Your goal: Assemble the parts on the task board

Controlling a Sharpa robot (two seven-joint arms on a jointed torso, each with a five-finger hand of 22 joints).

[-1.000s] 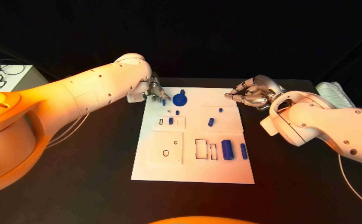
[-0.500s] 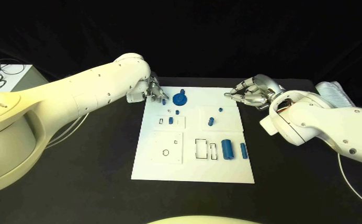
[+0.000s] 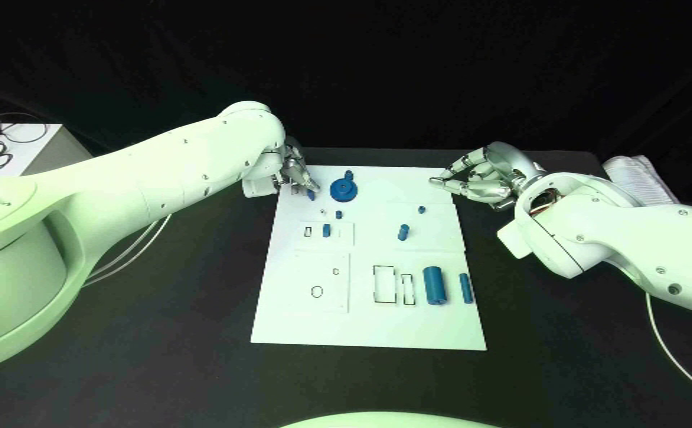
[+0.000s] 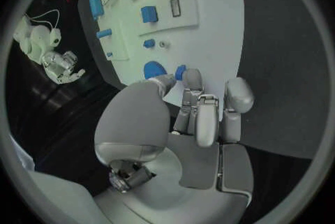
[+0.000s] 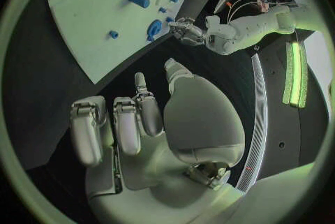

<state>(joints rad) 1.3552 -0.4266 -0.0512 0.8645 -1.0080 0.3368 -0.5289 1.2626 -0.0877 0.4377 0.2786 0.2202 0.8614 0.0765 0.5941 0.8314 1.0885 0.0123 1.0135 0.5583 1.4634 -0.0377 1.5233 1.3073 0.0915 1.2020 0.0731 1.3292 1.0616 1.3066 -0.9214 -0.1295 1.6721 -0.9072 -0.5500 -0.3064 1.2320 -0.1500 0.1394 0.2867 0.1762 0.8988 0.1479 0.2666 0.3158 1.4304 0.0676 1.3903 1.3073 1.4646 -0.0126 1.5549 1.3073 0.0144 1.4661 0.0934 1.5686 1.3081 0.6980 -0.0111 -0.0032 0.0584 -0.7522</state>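
1. Right now the left hand (image 3: 299, 177) sits at the far left corner of the board (image 3: 433, 328), fingers curled together beside a small blue peg (image 4: 180, 72). The left wrist view shows fingertips close to the peg, but I cannot tell whether it is pinched or only touched.
2. Just past those fingers lies the round blue disc (image 3: 343, 189). A careless lift or sweep could knock it off its spot or shove it off the board onto the counter (image 3: 173, 348).
3. If the peg is only lightly caught, it may slip and roll away from the hand; being small, it would be hard to recover.
4. The right hand (image 3: 476, 180) hovers off the far right corner, fingers loosely curled on nothing, apart from every part.
5. Nearer the robot than both hands, the cylinder (image 3: 434, 283) and bar (image 3: 466, 287) lie loose; a bumped board would shift them.
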